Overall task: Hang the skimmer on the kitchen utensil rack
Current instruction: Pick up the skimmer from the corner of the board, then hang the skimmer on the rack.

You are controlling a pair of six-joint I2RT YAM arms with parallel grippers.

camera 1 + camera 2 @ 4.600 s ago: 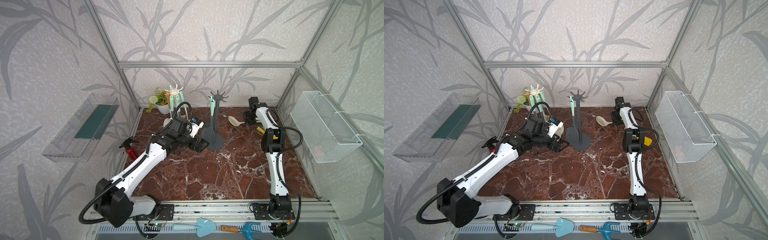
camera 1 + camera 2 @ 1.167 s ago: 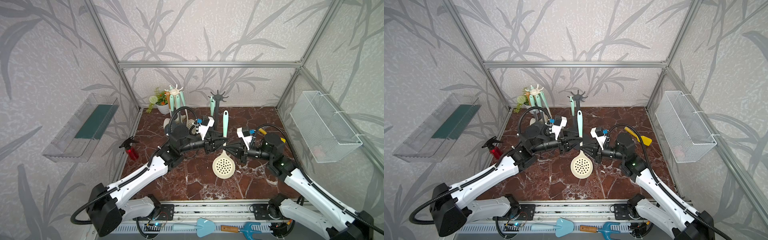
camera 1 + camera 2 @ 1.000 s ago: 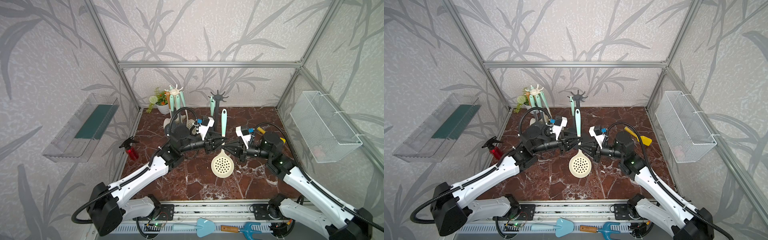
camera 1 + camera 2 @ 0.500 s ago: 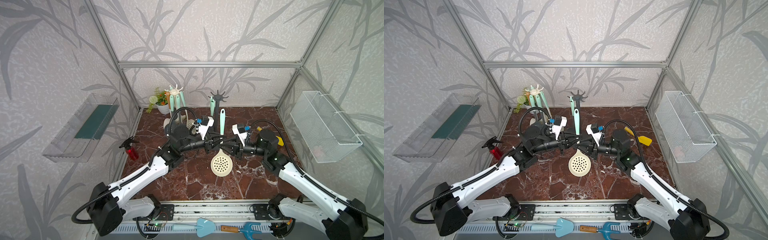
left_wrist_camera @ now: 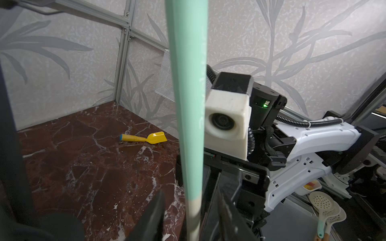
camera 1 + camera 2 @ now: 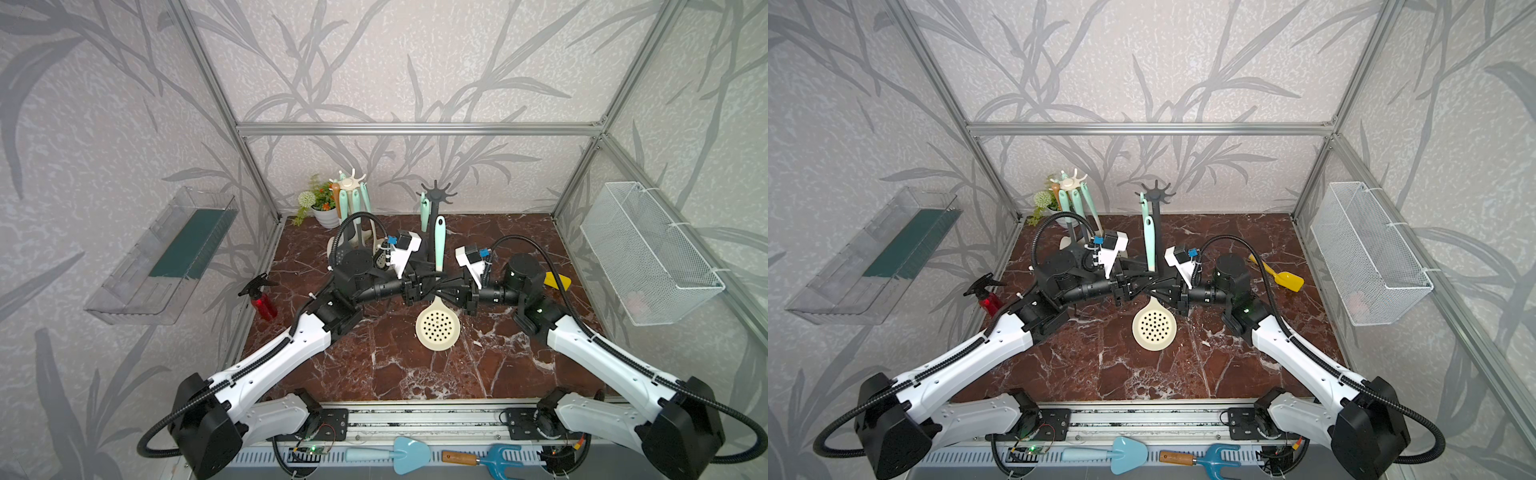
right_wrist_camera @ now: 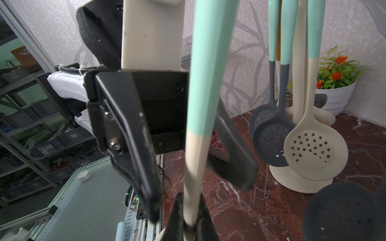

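Skimmer: cream perforated skimmer with mint handle [image 6: 437, 328] hangs upright, bowl down, above red-brown marble desk [image 6: 395, 365].
Right fingers [image 7: 174, 217]: clenched on its cream neck.
Left fingers [image 5: 153, 215]: released, flanking the handle.
Rack: dark grey star-topped utensil rack [image 6: 434, 195] behind; raise the handle end over a free prong before letting go.

Skimmer [image 6: 437, 328] is stood between left gripper [image 6: 430, 286] and right gripper [image 6: 446, 289]; kitchen utensil rack [image 6: 435, 194] is set behind both.
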